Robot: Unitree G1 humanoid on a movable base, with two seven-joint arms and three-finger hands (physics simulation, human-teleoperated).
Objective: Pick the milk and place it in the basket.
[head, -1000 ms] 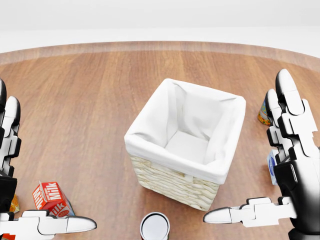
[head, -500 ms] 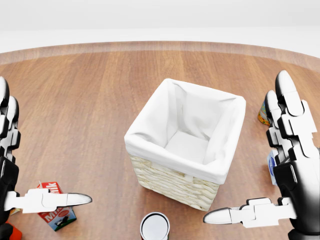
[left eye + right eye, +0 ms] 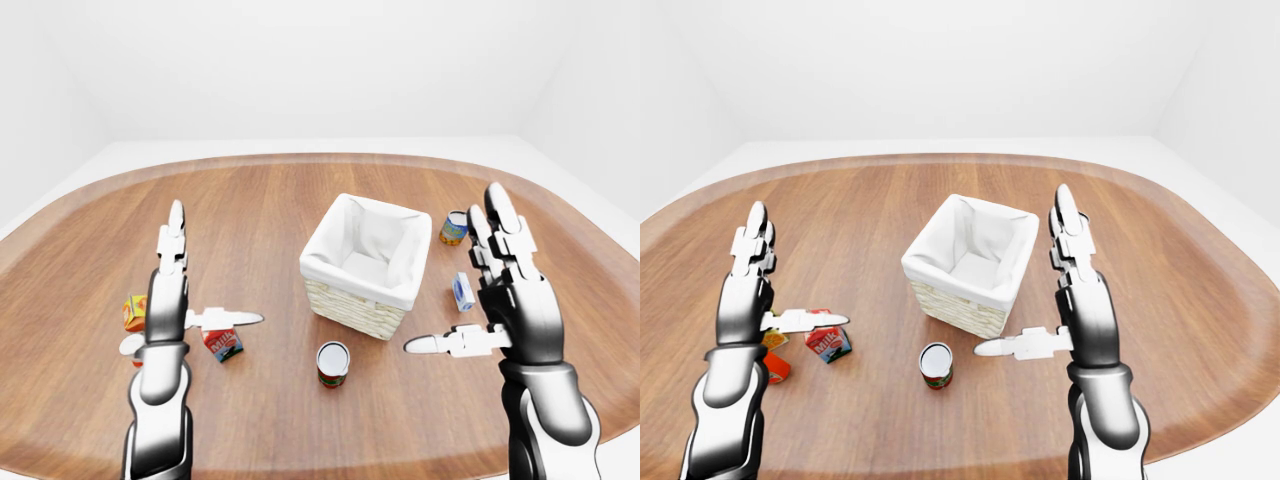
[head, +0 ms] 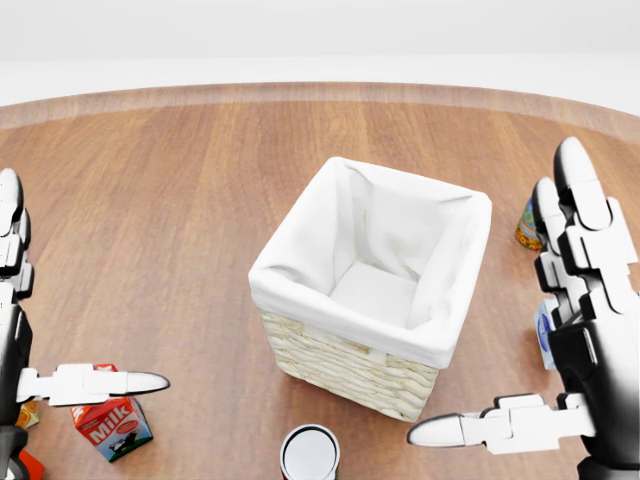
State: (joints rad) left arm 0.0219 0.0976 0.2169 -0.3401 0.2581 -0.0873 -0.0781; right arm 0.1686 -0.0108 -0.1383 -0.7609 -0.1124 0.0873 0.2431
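The milk carton (image 4: 110, 426), red and white with "Milk" on it, rests on the wooden table at the lower left of the head view. My left hand (image 3: 212, 268) is open, fingers pointing up. Its thumb (image 4: 96, 383) reaches out just above the carton, and the fingers are not closed round it. The wicker basket (image 4: 330, 355) with a white cloth liner stands at the centre and nothing shows inside it. My right hand (image 3: 455, 262) is open and empty to the right of the basket.
A tin can (image 3: 332, 362) stands below the basket. An orange box (image 3: 134, 312) and a red thing lie left of the milk. A small blue-and-white carton (image 3: 462, 291) and a tin (image 3: 454, 228) sit right of the basket.
My left hand has shifted left and its thumb has risen in the head view. The milk carton sits lower and at a different angle than a second ago. The right hand has barely moved.
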